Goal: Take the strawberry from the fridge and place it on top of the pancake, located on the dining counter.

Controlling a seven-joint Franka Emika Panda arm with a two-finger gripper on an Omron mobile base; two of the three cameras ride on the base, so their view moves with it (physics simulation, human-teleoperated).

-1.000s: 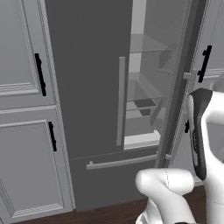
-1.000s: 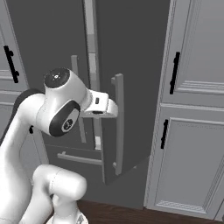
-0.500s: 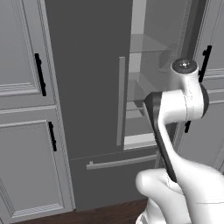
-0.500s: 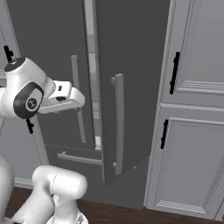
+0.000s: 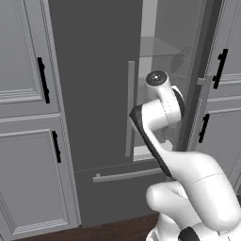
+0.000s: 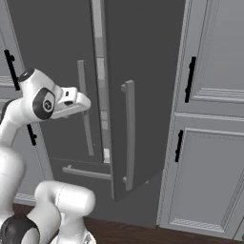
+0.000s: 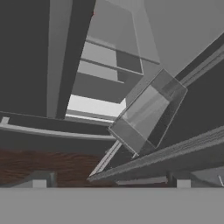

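Arm at the half-open fridge (image 5: 99, 94), strawberry not yet taken

Gripper (image 7: 111, 183) wide and empty; reaching in, the arm could hit the right door (image 6: 143, 95) at frame centre.

text: none legible | labels/brands: none seen | numbers/signs: none seen on fridge (image 5: 94, 94) or cabinets (image 6: 209, 143)

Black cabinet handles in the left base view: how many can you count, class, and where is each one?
4. Upper left cabinet; lower left cabinet; upper right cabinet; lower right cabinet. The robot's arm may hide others.
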